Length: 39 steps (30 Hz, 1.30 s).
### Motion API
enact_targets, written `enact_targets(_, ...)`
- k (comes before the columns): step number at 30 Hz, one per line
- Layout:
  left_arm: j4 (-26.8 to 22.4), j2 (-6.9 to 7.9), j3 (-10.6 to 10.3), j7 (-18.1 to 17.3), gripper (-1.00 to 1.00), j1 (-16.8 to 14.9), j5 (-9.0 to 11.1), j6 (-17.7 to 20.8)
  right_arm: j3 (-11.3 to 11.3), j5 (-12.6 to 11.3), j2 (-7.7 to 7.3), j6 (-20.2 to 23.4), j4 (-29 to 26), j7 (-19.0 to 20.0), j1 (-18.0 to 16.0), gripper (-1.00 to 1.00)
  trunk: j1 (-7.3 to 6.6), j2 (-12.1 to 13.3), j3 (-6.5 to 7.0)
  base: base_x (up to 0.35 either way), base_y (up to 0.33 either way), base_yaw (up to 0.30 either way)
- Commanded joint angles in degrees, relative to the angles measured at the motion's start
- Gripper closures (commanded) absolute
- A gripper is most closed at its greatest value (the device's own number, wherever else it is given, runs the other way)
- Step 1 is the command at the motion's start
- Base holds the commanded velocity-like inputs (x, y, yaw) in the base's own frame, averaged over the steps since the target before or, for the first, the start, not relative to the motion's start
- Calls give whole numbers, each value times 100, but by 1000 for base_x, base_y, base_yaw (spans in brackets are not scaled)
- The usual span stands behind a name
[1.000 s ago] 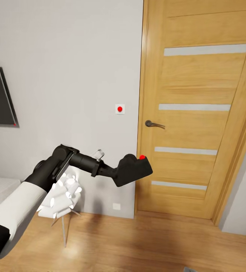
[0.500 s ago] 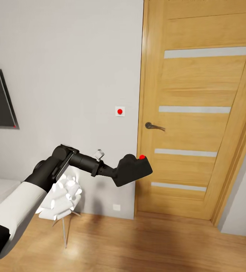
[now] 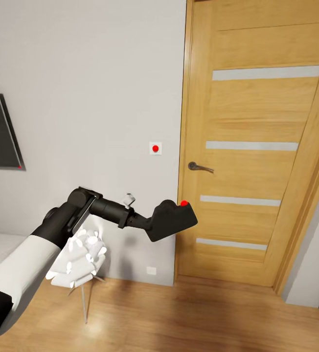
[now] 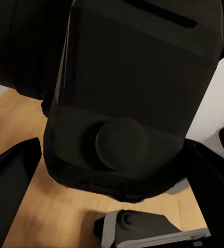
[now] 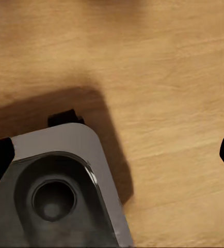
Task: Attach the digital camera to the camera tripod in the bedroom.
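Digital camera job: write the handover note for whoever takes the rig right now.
Left gripper: shut on the digital camera, held out in the air in front of the wall by the wooden door; in the left wrist view the camera body sits between the fingers.
Right gripper: open, nothing in it, pointing down at the wood floor beside the robot's grey base.
Nearby: a white flower-shaped lamp below the left arm, which is not the tripod.
Done: camera picked up.
Left: find the camera tripod, bring the camera to its head, attach it.
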Motion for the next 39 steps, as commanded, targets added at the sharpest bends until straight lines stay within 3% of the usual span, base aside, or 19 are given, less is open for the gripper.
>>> enact_targets(1, 2, 5, -22, -8, 100, -7, 25, 76, -32, -6, 18, -48, 21, 111, 90, -100, -23, 38, 10, 0, 0, 0)
enact_targets(9, 9, 4, -27, -8, 100, -7, 25, 102, -36, -6, 57, -63, 19, 329, 371, -100, -198, 359, 92, 0, 0, 0)
enact_targets(21, 9, 4, -28, -8, 100, -7, 25, 103, -37, -6, 64, -66, 19, 352, 390, -100, -462, 840, 214, 0, 0, 0)
enact_targets(39, 9, 10, -28, -8, 100, -7, 25, 103, -37, -6, 63, -66, 19, 353, 390, -100, -857, 1562, 531, 0, 0, 0)
